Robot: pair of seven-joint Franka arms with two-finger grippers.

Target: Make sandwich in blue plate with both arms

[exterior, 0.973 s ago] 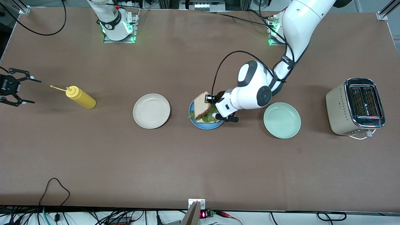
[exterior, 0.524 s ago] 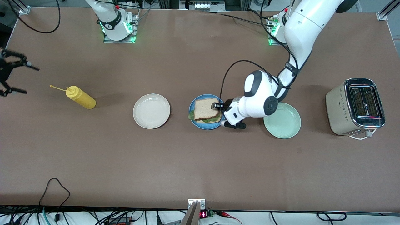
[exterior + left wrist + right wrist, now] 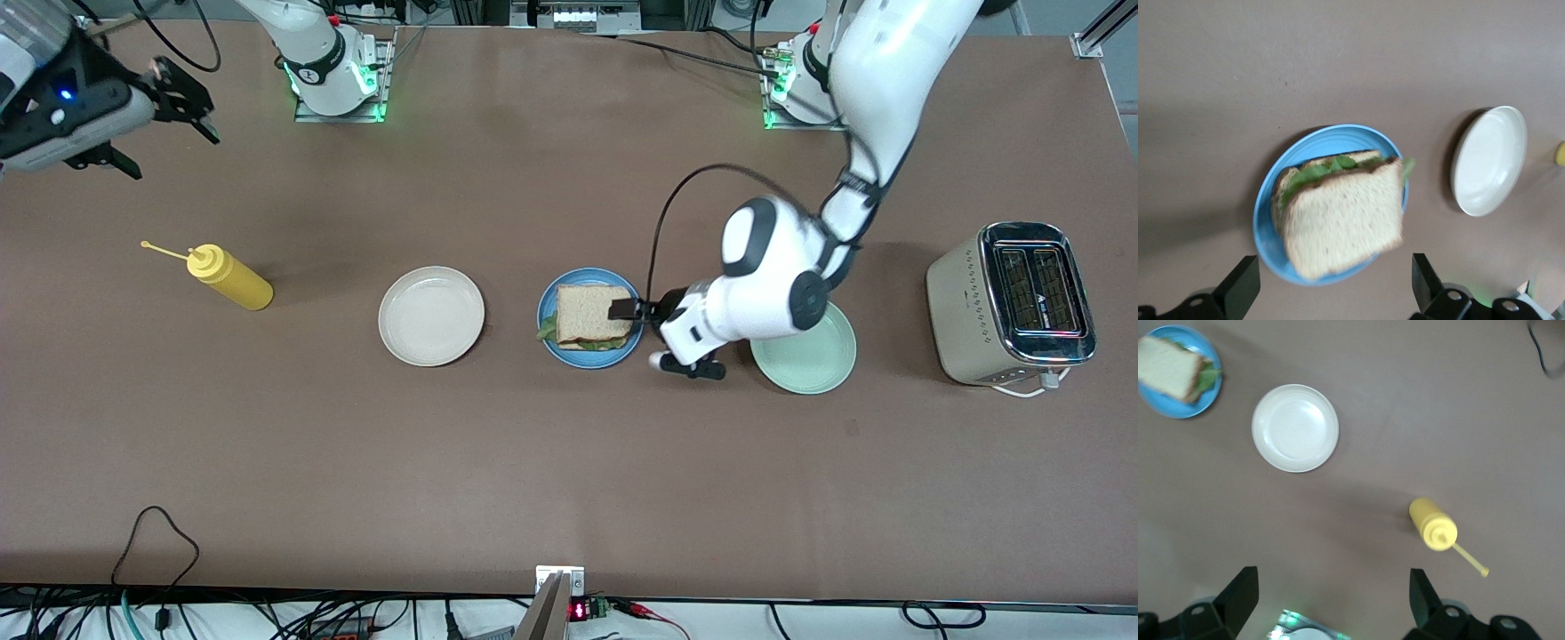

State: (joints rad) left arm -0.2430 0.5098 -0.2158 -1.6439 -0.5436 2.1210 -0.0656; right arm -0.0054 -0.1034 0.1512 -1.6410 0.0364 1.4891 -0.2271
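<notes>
Cable point(image 3: 160, 533) loops on the bare brown table point(image 3: 569, 462) at seven o'clock, nearest the front camera, with more wiring along that edge.

Mid-table, a row runs from nine to three o'clock: a yellow squeeze bottle point(image 3: 227, 277) lying on its side, a cream plate point(image 3: 431, 316), the blue plate point(image 3: 587, 363), a mint-green plate point(image 3: 805, 366) and a steel toaster point(image 3: 1009, 302).

The sandwich point(image 3: 591, 317) lies in the blue plate. Its top slice, tilted and clamped a second ago, now sits flat on the lettuce and lower slice. The left gripper point(image 3: 642, 335) has let go: its jaws stand spread wide and empty, and it has backed off to the plate's three o'clock rim, partly over the mint-green plate.

I judge that the sandwich is assembled and the task all but done, with only the arms' retreat left.

The right gripper point(image 3: 164, 133) has swung up from the nine o'clock edge to the ten o'clock corner, jaws released and holding nothing; that arm waits.

At twelve o'clock, both bases glow green among black cables.
</notes>
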